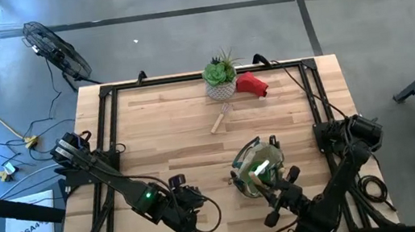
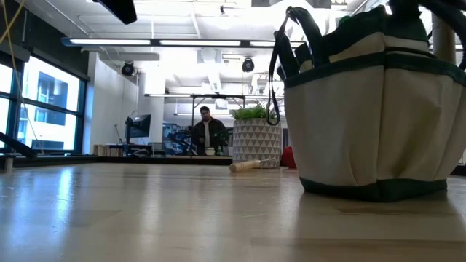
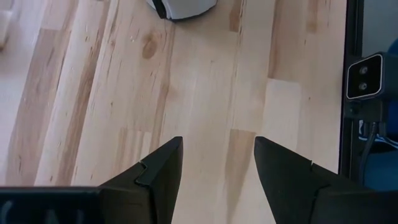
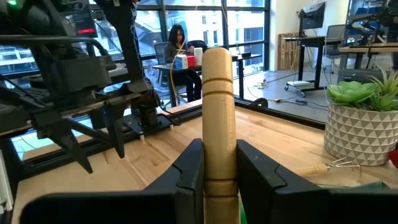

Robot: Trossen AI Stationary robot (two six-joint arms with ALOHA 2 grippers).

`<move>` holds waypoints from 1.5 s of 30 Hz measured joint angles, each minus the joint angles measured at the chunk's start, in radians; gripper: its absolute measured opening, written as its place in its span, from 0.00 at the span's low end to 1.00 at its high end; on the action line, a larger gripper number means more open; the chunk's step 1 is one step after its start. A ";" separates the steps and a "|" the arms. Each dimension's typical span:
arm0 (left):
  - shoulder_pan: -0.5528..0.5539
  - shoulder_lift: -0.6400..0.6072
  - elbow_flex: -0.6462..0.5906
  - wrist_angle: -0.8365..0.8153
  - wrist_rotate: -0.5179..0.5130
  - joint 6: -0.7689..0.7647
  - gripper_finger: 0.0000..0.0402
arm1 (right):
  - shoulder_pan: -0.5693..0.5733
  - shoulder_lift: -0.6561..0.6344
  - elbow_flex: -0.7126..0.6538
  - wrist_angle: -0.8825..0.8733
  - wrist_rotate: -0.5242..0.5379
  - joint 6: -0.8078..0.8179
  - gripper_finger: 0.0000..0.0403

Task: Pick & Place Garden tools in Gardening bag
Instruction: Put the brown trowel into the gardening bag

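Observation:
The tan gardening bag (image 1: 257, 166) with its dark green rim stands near the table's front right; it fills the right of the low view (image 2: 371, 102). My right gripper (image 1: 267, 179) is over the bag's near rim, shut on a garden tool's wooden handle (image 4: 217, 112). To the bag's left, my left gripper (image 3: 217, 162) stands open above bare table (image 1: 197, 201). Another wooden-handled tool (image 1: 220, 120) lies flat on the table near the far edge. A red soft item (image 1: 252, 84) lies beside the plant pot. My right gripper pinches the round wooden handle (image 4: 217, 165) between its two fingers (image 4: 189, 171). The fingers come at it level and lie across the handle. The handle stands upright with its rounded free end up. Its lower part is hidden behind my gripper.
A green spiky plant in a white patterned pot (image 1: 220, 77) stands at the far edge's middle. A black frame (image 1: 109, 113) runs along the table's edges. A person sits at a desk in the room beyond the table (image 2: 207, 131).

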 joint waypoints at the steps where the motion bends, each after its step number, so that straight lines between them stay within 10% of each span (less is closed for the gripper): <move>1: 0.000 0.000 0.000 0.000 0.000 0.003 0.49 | -0.002 0.000 -0.003 -0.001 0.000 -0.002 0.15; 14: 0.000 0.000 0.000 0.000 0.001 -0.003 0.49 | 0.173 -0.072 0.005 0.078 -0.044 -0.224 0.15; 27: 0.021 0.000 0.000 0.003 0.009 -0.022 0.49 | 0.011 -0.169 0.005 0.929 -0.951 -1.532 0.15; 36: 0.034 0.000 0.000 0.000 0.012 -0.012 0.49 | -0.081 -0.171 0.005 1.357 -1.613 -1.952 0.15; 40: 0.032 0.000 0.000 0.000 0.012 -0.012 0.49 | -0.062 -0.172 0.005 1.395 -1.639 -2.048 0.15; 45: 0.032 0.000 0.000 0.000 0.012 -0.016 0.49 | -0.013 -0.172 0.005 1.376 -1.389 -2.144 0.15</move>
